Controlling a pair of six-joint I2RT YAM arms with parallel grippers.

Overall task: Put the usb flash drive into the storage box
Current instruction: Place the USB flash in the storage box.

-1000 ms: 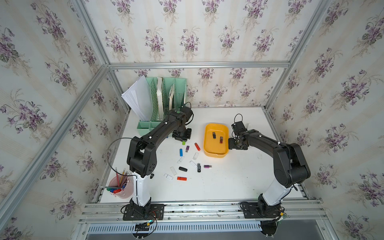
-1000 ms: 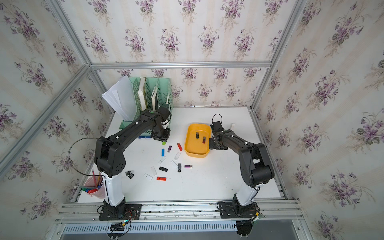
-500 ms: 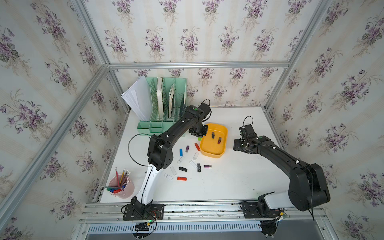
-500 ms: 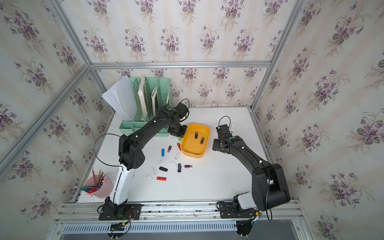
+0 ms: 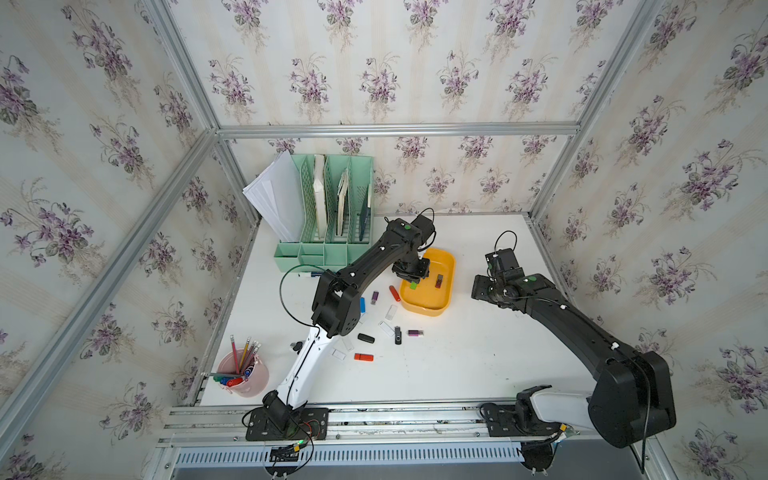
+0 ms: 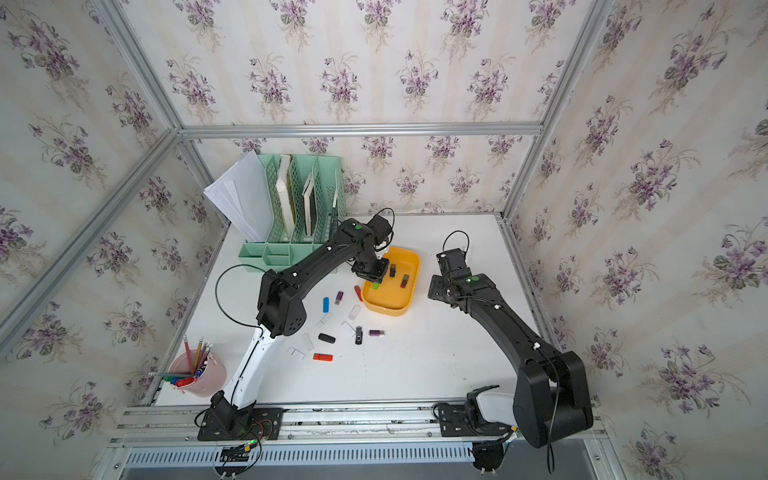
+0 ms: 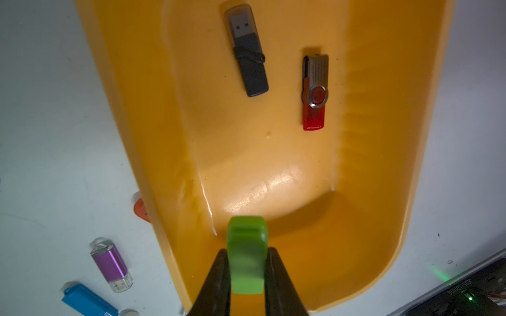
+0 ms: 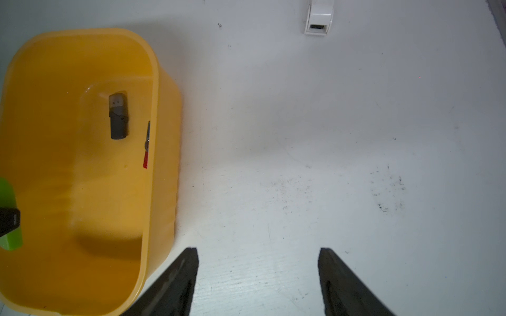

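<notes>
Left gripper (image 7: 247, 249): jaws pressed onto the flat sides of the green flash drive (image 7: 247, 258), pinching it around mid-length. The free end pokes out past the tips.

The drive is clear of the table (image 5: 457, 365). It hangs inside the rim of the storage box (image 7: 405, 191), close to the wall that faces the table's left edge. Both top views agree.

Long axis: in the right wrist view the drive stands steep, nearly upright with a slight lean, lower end aimed at the box floor. The floor lies straight under it, so the drop should need little more than opening the jaws. The gap between the lower end and the floor can't be read from any view; probably small.

Right gripper (image 8: 258, 249): jaws spread wide with nothing between them. It sits over bare table just beside the box wall that faces the table's right edge. The left arm is plainly the nearer one.

Already in the box:
- black drive (image 7: 247, 52), lying flat
- red swivel drive (image 7: 315, 93), lying flat
- bare floor shows below the green one

Poorly seen:
- The right wrist view cuts the green drive at the frame edge.
- That view shows the red swivel drive only as a sliver behind the rim.
- In the left wrist view an orange-red drive (image 7: 141, 210) on the table is half hidden by the box's outer wall.
- A purple drive (image 7: 111, 264) and a blue drive (image 7: 87, 301) lie loose on the table near that wall.
</notes>
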